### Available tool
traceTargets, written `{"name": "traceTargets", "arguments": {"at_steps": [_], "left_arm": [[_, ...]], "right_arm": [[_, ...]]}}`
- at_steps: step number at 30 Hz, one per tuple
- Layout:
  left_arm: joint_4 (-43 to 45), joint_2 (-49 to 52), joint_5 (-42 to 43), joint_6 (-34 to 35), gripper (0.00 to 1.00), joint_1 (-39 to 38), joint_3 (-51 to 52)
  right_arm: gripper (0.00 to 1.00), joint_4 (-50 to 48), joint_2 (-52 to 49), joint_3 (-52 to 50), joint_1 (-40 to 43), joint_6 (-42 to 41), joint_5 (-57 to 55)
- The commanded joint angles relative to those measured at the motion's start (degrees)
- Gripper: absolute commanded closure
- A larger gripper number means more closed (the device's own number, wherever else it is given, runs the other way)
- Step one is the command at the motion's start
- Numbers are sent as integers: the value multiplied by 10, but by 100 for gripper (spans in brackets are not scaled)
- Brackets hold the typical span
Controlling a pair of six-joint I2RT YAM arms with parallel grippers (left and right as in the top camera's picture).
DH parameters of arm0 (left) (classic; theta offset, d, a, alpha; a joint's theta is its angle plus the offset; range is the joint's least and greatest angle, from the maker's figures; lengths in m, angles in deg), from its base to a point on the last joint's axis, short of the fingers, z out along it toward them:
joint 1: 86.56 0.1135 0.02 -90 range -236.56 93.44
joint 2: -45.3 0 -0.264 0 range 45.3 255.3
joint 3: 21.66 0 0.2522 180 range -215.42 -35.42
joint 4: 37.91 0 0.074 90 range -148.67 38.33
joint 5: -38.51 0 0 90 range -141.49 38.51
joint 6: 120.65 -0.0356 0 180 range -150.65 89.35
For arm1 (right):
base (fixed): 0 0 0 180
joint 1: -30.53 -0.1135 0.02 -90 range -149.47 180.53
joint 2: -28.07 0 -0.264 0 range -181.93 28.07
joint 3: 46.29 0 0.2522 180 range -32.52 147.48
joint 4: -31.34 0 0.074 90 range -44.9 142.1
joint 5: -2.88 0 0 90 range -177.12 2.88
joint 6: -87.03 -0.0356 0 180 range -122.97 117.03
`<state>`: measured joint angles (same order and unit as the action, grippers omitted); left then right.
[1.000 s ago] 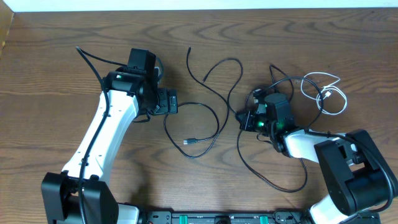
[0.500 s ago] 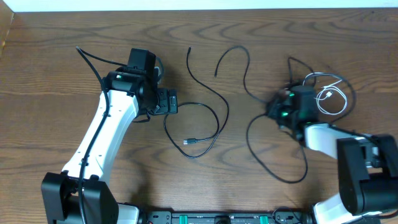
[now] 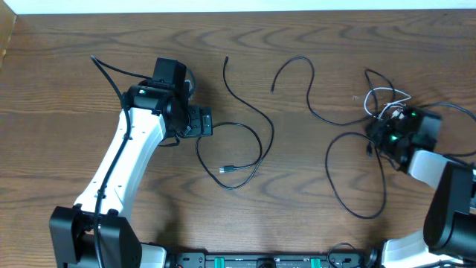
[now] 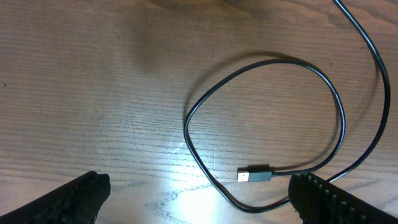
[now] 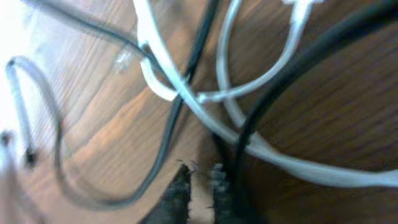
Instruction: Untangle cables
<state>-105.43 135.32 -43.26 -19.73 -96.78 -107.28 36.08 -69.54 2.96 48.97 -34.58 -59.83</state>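
Overhead view: even, bright light, sharp except for the motion-blurred right gripper, shadows faint and short. Left wrist view: white glare patch on the table (image 4: 177, 190) beside the plug (image 4: 255, 175), dim shading upper left. Right wrist view: heavily blurred, cables (image 5: 186, 93) out of focus, left edge washed out.

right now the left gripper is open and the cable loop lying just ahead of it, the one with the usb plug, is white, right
Not quite. The cable loop just ahead of the open left gripper is black, not white. The left wrist view shows it, with the plug at its end.
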Motion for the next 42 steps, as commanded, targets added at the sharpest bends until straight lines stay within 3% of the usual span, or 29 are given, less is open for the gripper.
{"name": "traceTargets", "arguments": {"at_steps": [1,4,9,14,20,28,33,42], "left_arm": [[-2,2,-3,2,3,2,3],[-2,2,-3,2,3,2,3],[-2,2,-3,2,3,2,3],[-2,2,-3,2,3,2,3],[-2,2,-3,2,3,2,3],[-2,2,-3,2,3,2,3],[-2,2,-3,2,3,2,3],[-2,2,-3,2,3,2,3]], "right_arm": [[87,-7,41,-6,3,65,204],[87,-2,88,-6,-19,71,276],[85,-7,111,-6,-97,90,262],[82,-39,111,-6,-216,90,184],[89,-85,111,-6,-366,90,104],[94,-101,104,-6,-532,90,-106],[99,-131,82,-6,-567,90,-111],[99,-190,5,-6,-587,90,-112]]}}
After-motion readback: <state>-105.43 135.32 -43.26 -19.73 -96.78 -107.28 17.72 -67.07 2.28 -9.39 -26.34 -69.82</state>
